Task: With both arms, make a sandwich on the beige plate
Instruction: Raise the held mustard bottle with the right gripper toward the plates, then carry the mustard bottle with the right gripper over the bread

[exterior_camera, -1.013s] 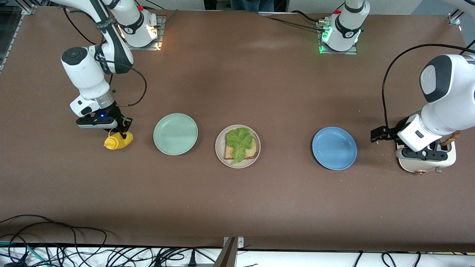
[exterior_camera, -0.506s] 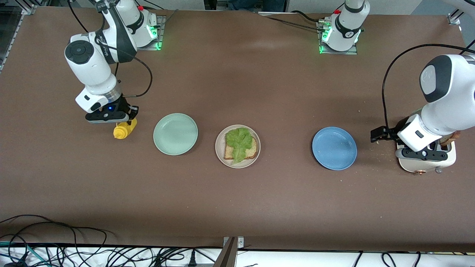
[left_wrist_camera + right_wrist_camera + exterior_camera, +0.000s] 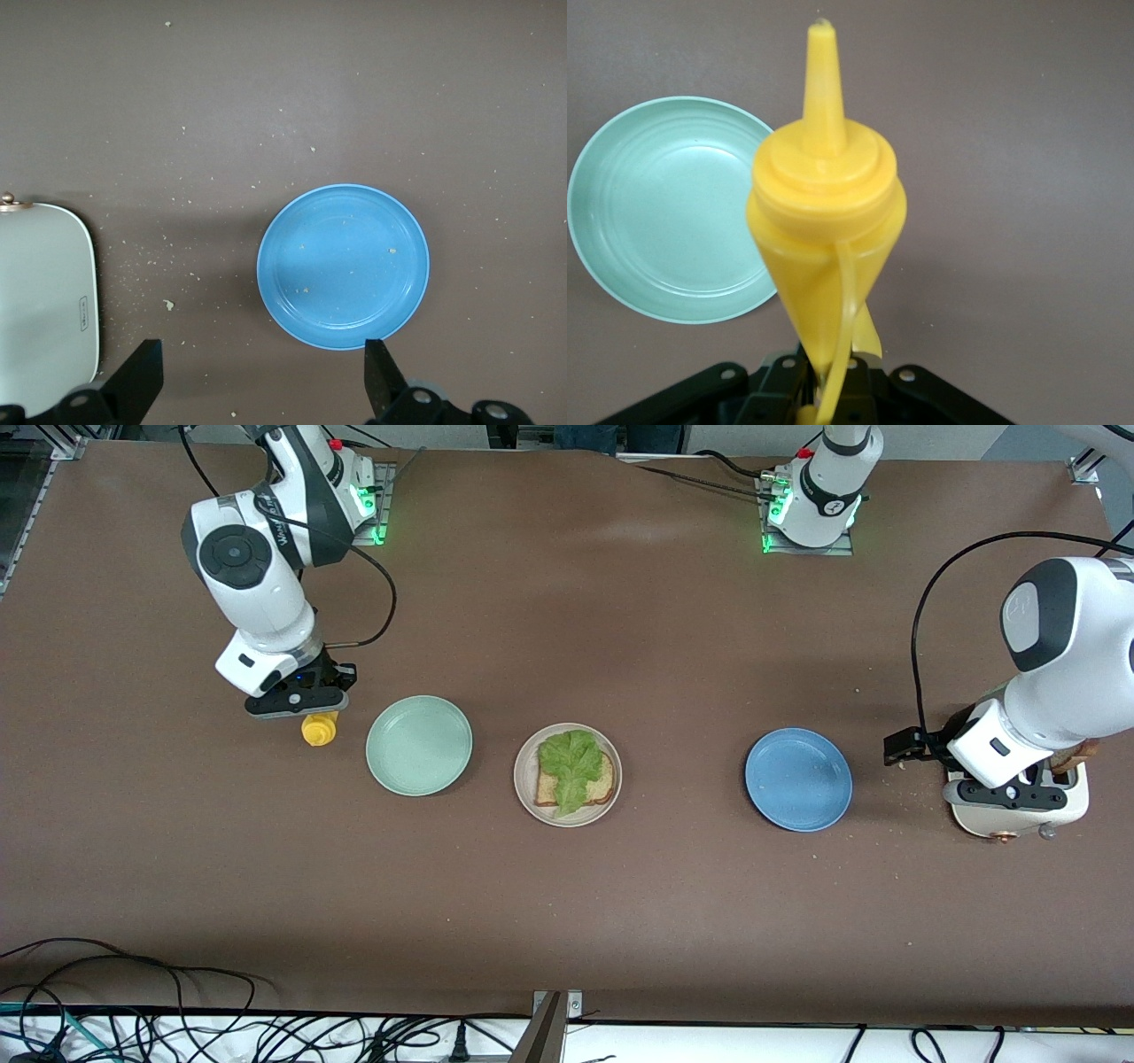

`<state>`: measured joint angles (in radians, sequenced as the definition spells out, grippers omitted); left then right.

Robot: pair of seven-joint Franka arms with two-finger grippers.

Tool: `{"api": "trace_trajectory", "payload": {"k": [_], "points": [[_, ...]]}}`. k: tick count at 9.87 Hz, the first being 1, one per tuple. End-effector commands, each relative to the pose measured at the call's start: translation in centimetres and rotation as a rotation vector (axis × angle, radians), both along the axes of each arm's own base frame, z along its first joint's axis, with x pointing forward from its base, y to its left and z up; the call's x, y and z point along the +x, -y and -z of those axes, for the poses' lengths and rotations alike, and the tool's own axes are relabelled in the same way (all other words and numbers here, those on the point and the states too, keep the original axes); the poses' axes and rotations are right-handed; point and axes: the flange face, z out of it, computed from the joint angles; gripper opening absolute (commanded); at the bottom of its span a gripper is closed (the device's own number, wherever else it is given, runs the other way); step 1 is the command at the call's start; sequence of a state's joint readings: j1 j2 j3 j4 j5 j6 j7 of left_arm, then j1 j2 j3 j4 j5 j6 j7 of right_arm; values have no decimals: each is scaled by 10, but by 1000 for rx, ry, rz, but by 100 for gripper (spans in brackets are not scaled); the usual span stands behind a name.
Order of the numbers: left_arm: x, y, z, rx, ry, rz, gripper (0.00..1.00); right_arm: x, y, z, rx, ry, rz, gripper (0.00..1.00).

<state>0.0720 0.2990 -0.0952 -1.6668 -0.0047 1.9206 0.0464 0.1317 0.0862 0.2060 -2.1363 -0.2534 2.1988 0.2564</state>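
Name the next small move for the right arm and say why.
Probably carry the yellow squeeze bottle over the beige plate: the right gripper is shut on it beside the mint plate, nozzle pointing outward, and the lettuce on the bread looks bare.

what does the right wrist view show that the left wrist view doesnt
Only the right wrist view shows the yellow plastic squeeze bottle with a pointed nozzle, held in the shut right gripper, and the round mint green plate beneath it.

Only the left wrist view shows the round blue plate, the white toaster's rounded corner, scattered crumbs, and the open left gripper.

Both share the bare brown tabletop; neither shows the beige plate or the sandwich.
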Motion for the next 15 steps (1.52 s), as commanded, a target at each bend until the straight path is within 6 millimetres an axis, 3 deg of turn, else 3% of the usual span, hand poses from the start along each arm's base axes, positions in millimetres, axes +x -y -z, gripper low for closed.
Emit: {"api": "trace_trajectory", "payload": {"k": [1, 4, 9, 11, 13, 15], "points": [[-1, 0, -1, 33, 0, 1, 100, 24, -29, -17, -79, -38, -66, 0], [-1, 1, 0, 33, -1, 2, 100, 30, -92, -21, -255, -95, -190, 0], [-1, 0, 0, 33, -1, 1, 100, 13, -205, 36, -625, -189, -371, 0], [-1, -1, 0, 33, -1, -1, 100, -4, -242, 56, -768, -190, -471, 0], [-1, -2, 0, 33, -2, -2, 100, -1, -259, 57, -801, -178, -532, 0], [-1, -3, -1, 34, 0, -3, 100, -8, -292, 67, -868, -168, -673, 0]]}}
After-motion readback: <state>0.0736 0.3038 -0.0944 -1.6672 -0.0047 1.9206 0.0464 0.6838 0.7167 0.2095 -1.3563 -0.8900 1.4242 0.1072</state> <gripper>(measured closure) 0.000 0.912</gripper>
